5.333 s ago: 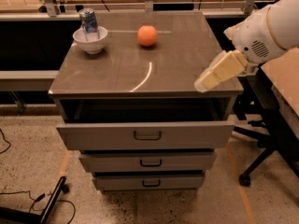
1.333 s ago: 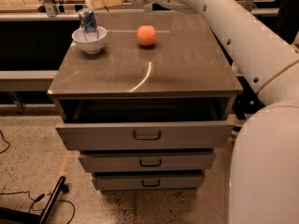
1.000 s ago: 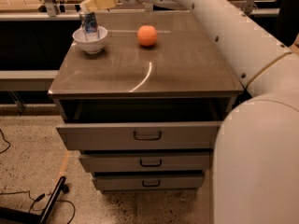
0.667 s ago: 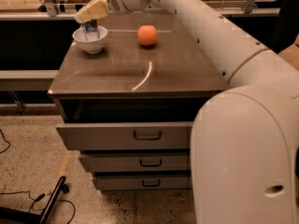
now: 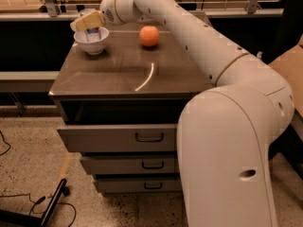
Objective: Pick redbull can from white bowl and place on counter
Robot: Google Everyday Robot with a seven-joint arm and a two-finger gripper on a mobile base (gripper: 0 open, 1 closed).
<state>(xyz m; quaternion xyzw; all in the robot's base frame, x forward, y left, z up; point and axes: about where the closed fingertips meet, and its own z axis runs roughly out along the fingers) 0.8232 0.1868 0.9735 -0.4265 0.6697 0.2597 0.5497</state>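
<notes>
The arm reaches across the counter (image 5: 113,67) to its far left corner, where the gripper (image 5: 86,21) sits right over the white bowl (image 5: 93,44), covering the top of the redbull can (image 5: 93,33) standing inside. Whether it grips the can, I cannot tell. An orange (image 5: 149,36) lies nearby.

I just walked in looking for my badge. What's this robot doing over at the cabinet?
The robot's arm reaches across the counter to its far left corner. There the claw sits right over the white bowl and covers the top of the redbull can, which stands in the bowl and has not yet been lifted out. An orange lies on the counter to the right, apart from the bowl.
</notes>
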